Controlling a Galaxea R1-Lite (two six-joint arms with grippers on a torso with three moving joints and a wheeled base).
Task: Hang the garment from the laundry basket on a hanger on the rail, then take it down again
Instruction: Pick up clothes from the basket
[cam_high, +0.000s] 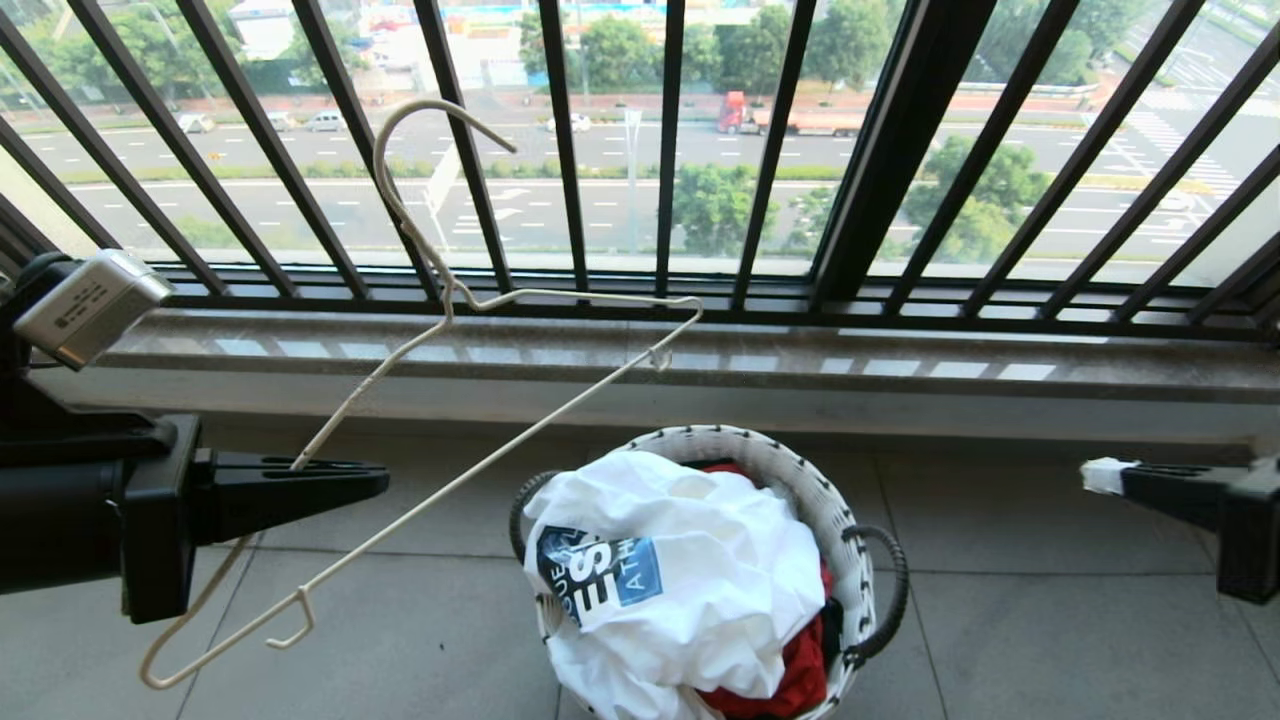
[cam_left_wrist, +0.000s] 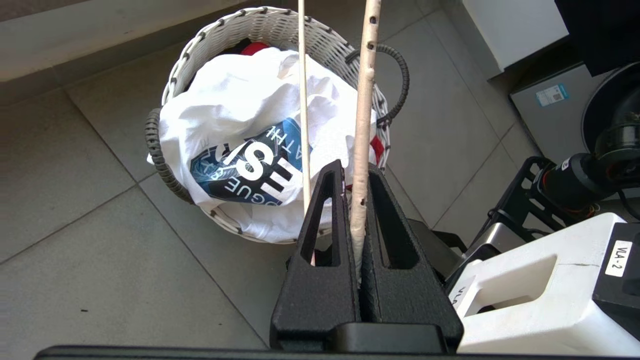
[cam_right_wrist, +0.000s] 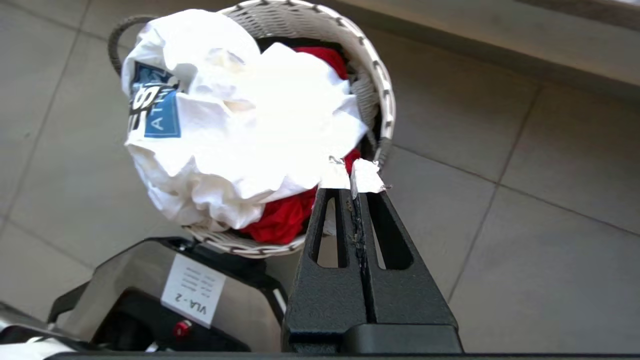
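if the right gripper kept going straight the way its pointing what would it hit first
Most likely the white T-shirt heaped in the laundry basket. In the right wrist view the right gripper, fingers shut and empty, aims at the heap's near edge by the rim. Depth is unclear, so it might clip the rim first.

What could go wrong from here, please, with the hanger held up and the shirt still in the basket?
The left claw pinches only one thin wire of the hanger, so it might swivel or slip. The white T-shirt lies crumpled over a red garment in the basket, so the shut right claw could snag both.
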